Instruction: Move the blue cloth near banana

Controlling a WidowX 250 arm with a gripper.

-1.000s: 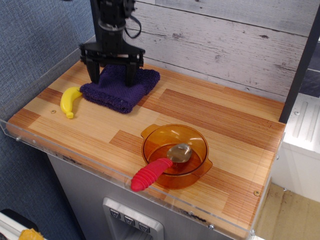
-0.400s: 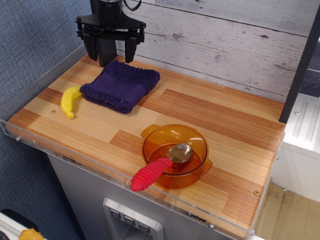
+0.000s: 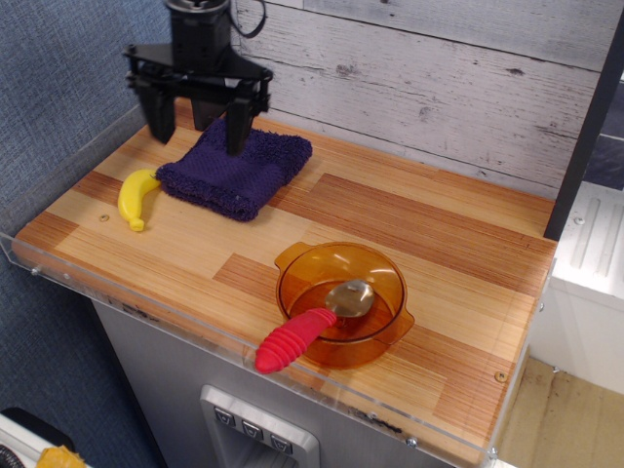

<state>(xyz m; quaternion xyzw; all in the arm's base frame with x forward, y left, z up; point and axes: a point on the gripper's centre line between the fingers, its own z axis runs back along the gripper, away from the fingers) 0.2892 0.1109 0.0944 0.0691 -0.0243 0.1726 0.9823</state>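
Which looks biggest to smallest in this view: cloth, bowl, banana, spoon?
1. Cloth and bowl: similar footprint, and the bowl sits nearer the camera, so no ranking between them.
2. Spoon.
3. Banana.

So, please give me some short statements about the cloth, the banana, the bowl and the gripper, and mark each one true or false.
1. The blue cloth lies right beside the banana. True.
2. The gripper is shut on the cloth. False: it is open and holds nothing.
3. The spoon rests in the orange bowl. True.
4. The banana lies inside the bowl. False: it lies on the wooden counter.
5. The spoon's handle is blue. False: it is red.
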